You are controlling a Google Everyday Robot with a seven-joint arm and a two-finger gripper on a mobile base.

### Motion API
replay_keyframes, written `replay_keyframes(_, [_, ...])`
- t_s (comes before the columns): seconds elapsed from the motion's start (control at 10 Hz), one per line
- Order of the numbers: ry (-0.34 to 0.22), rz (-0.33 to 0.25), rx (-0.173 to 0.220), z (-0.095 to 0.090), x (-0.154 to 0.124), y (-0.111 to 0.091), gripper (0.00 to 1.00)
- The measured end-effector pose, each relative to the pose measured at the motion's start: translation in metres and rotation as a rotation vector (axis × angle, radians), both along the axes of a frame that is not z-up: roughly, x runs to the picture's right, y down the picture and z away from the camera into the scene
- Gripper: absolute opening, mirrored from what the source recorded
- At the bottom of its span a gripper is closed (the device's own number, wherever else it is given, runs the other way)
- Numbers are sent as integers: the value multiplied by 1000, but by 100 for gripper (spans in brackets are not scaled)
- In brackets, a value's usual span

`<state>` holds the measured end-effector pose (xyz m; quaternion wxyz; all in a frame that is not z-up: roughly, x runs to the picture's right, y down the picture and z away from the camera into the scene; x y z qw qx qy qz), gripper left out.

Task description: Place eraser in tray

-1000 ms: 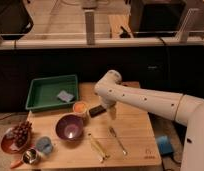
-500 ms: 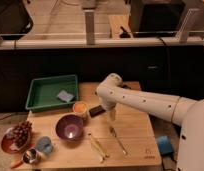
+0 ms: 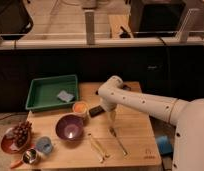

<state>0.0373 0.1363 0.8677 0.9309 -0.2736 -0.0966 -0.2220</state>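
The eraser (image 3: pixel 96 111), a small dark block, lies on the wooden table (image 3: pixel 135 132) just right of the orange cup (image 3: pixel 80 107). The green tray (image 3: pixel 45 94) stands at the table's back left, with a pale blue square pad (image 3: pixel 66 95) in its right part. My gripper (image 3: pixel 112 118) hangs from the white arm and points down over the table, just right of the eraser and above a fork's head. It does not touch the eraser.
A purple bowl (image 3: pixel 70 127) stands in front of the cup. A plate of grapes (image 3: pixel 19 135), a blue cup (image 3: pixel 44 145) and a metal cup (image 3: pixel 30 156) sit at the front left. A fork (image 3: pixel 118 141) and a yellow-handled tool (image 3: pixel 97 147) lie at the front.
The arm's end has moved down and a little right, and now sits lower over the table beside the eraser. The objects have not moved.
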Motion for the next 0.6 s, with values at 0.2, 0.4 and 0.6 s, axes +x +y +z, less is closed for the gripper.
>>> replay_keyframes(0.2, [-5, 2, -13, 8, -1, 5, 80])
replay_keyframes(0.4, [-48, 24, -14, 9, -1, 1, 80])
replay_keyframes(0.6, [-138, 74, -32, 1, 0, -14, 80])
